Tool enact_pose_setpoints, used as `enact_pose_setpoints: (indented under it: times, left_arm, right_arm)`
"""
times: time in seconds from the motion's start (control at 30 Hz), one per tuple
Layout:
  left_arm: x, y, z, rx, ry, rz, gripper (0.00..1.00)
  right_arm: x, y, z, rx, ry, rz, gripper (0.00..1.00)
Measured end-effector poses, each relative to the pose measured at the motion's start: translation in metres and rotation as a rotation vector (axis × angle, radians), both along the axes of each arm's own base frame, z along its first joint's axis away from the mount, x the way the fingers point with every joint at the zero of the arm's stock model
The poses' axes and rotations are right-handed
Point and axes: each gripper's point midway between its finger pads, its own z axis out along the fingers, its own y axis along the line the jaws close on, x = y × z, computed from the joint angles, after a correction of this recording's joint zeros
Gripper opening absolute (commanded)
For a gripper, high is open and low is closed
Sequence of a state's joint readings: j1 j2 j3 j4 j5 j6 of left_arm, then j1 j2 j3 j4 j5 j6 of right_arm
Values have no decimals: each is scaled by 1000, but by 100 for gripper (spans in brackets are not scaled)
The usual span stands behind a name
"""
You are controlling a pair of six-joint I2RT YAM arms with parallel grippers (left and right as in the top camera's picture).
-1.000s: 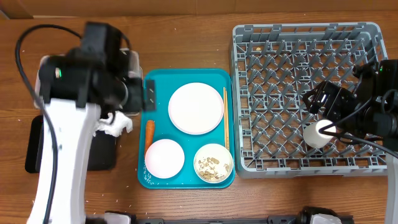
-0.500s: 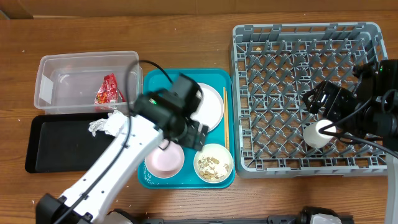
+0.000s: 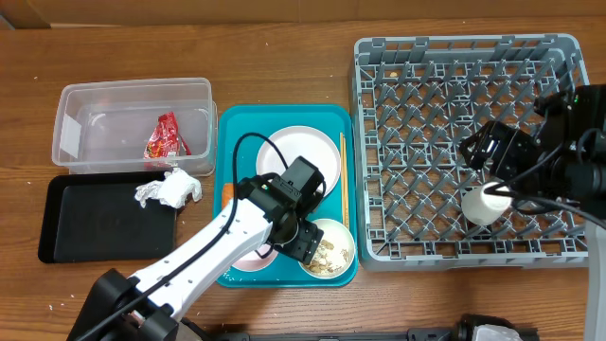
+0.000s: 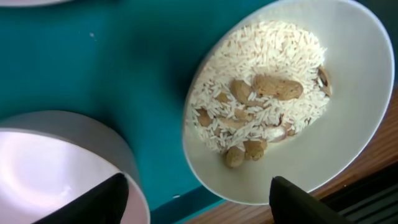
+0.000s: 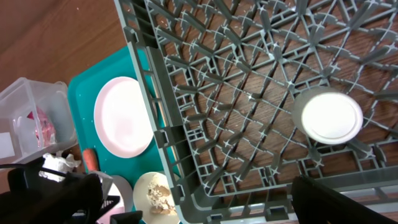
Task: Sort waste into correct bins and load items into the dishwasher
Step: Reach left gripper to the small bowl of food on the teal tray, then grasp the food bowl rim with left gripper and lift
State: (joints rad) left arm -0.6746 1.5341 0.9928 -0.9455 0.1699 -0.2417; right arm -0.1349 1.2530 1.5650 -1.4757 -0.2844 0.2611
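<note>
Spread apart and empty, the left gripper (image 4: 198,186) hangs over the rice bowl (image 4: 354,93); next it likely must clamp the rim.

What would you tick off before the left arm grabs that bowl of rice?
1. Left gripper open: ok, fingers spread wide.
2. White bowl lined up: ok, its near rim lies between the fingers.
3. Bowl empty enough for the dish rack: not ok, rice and nuts inside.
4. Clearance from the pink bowl: cannot tell; it sits close beside one finger.
5. Right gripper out of the way: ok, open over the rack, white cup not held.
</note>
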Motion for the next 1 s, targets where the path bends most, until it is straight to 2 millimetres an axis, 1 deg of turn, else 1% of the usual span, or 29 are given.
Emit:
enact_pose_setpoints:
  times: [0.23, 0.27, 0.43, 0.57, 0.6, 0.7, 0.77, 0.8, 0.87, 0.93, 1.0]
  left_arm:
    - [10, -13, 2, -61, -40, -12, 56]
    - [12, -15, 2, -66, -48, -12, 51]
    - [21, -18, -4, -77, -88, -11, 43]
    - [21, -17, -18, -56, -69, -10, 43]
    - [20, -16, -24, -45, -57, -11, 46]
    - [18, -14, -39, -15, -24, -17, 59]
    - [17, -12, -46, 2, -8, -24, 60]
    - [17, -12, -47, 4, -7, -35, 59]
    - [17, -13, -47, 2, -12, -51, 51]
    - [19, -14, -47, -4, -24, -73, 48]
    - [22, -16, -47, -10, -41, -89, 42]
  right_arm:
    - [1, 0, -2, 2, 9, 0, 100]
    - [1, 0, -2, 2, 9, 0, 100]
    - [1, 0, -2, 2, 9, 0, 100]
    - [1, 0, -2, 2, 9, 0, 100]
    - [1, 0, -2, 1, 9, 0, 100]
    - [1, 0, -2, 2, 10, 0, 100]
    - [1, 0, -2, 1, 10, 0, 100]
    - [1, 0, -2, 1, 10, 0, 100]
    - [1, 0, -2, 1, 10, 0, 100]
    - [1, 0, -2, 1, 10, 0, 100]
    - [1, 0, -2, 2, 10, 0, 100]
